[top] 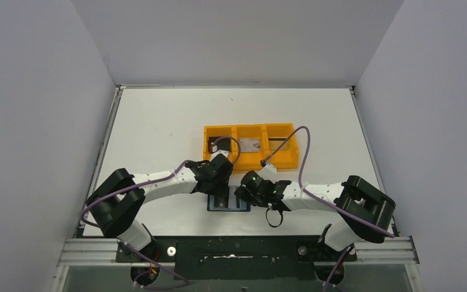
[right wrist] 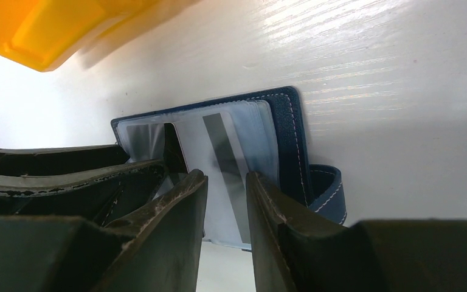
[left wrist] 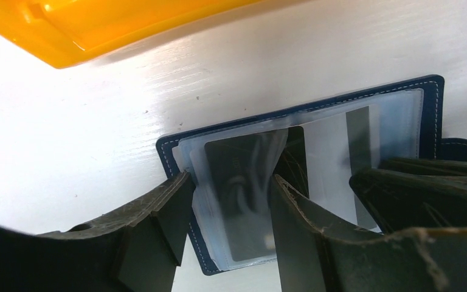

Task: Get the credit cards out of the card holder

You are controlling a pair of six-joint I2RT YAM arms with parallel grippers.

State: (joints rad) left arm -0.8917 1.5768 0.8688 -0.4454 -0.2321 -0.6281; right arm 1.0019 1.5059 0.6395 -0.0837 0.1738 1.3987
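The card holder (top: 230, 205) lies open on the table near the front edge, a navy wallet with clear sleeves. In the left wrist view the holder (left wrist: 428, 109) holds a dark grey card (left wrist: 238, 207) in its left sleeve and a pale card with a dark stripe (left wrist: 331, 158) in its right. My left gripper (left wrist: 230, 182) is open, its jaws straddling the left sleeve. My right gripper (right wrist: 226, 176) is narrowly open, its tips down over the striped card (right wrist: 216, 152). The holder's closing tab (right wrist: 328, 188) sticks out on the right. Both grippers meet over the holder in the top view, left (top: 221, 193) and right (top: 246, 196).
An orange three-compartment tray (top: 249, 164) stands just behind the holder. A silver-grey card (top: 250, 145) lies in its middle bin, a striped card (top: 280, 142) in its right bin, a dark item (top: 214, 143) in its left. The tray's edge shows in both wrist views (left wrist: 97, 36) (right wrist: 30, 36).
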